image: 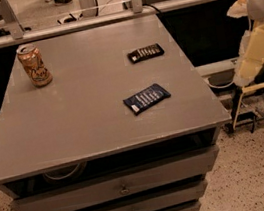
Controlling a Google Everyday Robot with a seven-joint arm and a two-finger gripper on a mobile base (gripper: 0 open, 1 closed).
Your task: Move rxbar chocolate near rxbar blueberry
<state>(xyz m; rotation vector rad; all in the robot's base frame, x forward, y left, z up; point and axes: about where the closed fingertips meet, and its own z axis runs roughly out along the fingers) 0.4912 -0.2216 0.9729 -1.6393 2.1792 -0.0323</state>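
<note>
The rxbar chocolate (pixel 145 53), a small black wrapper with white lettering, lies flat on the grey table top (pixel 82 111), towards its far right. The rxbar blueberry (pixel 146 98), a navy-blue wrapper with white lettering, lies flat nearer the front, right of the middle. The two bars are well apart, roughly one bar-length or more between them. My gripper is partly in view. Only white and cream parts of it and my arm (pixel 257 39) show at the right edge, off the table and away from both bars.
An orange drink can (pixel 34 66) stands upright at the table's far left. The table is a cabinet with drawers (pixel 121 188) under its front edge. A rail (pixel 106 18) runs behind the table. A yellow-framed stand (pixel 258 100) is on the floor at the right.
</note>
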